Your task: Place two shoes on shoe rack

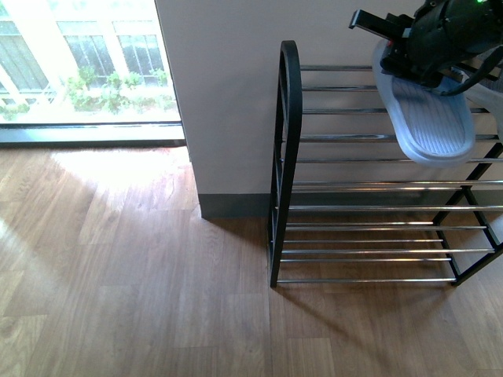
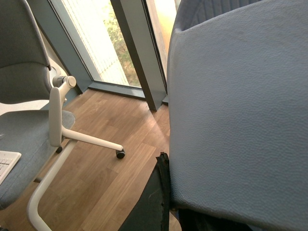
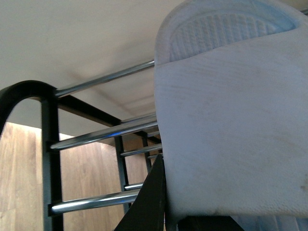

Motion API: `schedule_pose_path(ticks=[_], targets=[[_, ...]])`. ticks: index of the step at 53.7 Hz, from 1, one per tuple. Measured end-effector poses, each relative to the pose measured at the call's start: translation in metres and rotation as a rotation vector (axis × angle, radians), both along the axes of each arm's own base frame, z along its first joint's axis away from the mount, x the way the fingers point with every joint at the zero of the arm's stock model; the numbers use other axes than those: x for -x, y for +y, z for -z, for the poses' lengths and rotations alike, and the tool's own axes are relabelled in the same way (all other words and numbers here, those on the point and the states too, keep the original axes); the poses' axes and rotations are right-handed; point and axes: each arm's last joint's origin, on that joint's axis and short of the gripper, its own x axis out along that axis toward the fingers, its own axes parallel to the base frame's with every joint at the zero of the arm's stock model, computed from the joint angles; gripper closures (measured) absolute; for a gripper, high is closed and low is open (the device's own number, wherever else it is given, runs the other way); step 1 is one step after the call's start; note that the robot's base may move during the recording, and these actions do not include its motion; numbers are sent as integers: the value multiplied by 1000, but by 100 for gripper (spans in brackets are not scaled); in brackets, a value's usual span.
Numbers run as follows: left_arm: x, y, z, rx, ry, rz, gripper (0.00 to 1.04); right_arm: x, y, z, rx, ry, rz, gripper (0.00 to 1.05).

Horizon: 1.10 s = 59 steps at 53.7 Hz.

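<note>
Currently your right arm's black gripper, at the upper right of the front frame, is clamped on a grey sneaker with a thick white ribbed sole, sole facing the camera, held above the top chrome bars of the black metal shoe rack with rounded corners. In the right wrist view that white sole fills the frame beside the rack's bars. Your left wrist view shows a grey textured surface close up, so you cannot tell that gripper's state; a grey office chair with white frame stands on wood floor.

Two shoes, one shoe rack, one office chair.
</note>
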Motion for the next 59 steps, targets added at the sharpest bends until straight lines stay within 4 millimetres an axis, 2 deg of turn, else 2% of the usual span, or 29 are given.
schedule_pose_path(ticks=[8,12,19,32,38,42,46,50,56,59], targets=[[0,0,0,0,0,-1,103,-9,3,6,48,8,1,103],[0,0,0,0,0,-1,103,-16,-8,17,84,39,18,103],[0,0,0,0,0,0,103,-21,-28,16,112,46,47,103],[0,0,0,0,0,-1,103,-22,-33,15,130,50,53,102],[0,0,0,0,0,-1,103,-22,-34,11,63,61,75,80],[0,0,0,0,0,-1,103,-16,-36,1,-21,69,101,64],[0,0,0,0,0,-1,103,-9,-37,-20,-71,47,125,50],[0,0,0,0,0,-1,103,6,-37,-50,-96,11,139,34],[0,0,0,0,0,-2,103,42,-43,-96,-62,-101,177,10],[0,0,0,0,0,-1,103,65,-48,-116,-6,-187,173,9]])
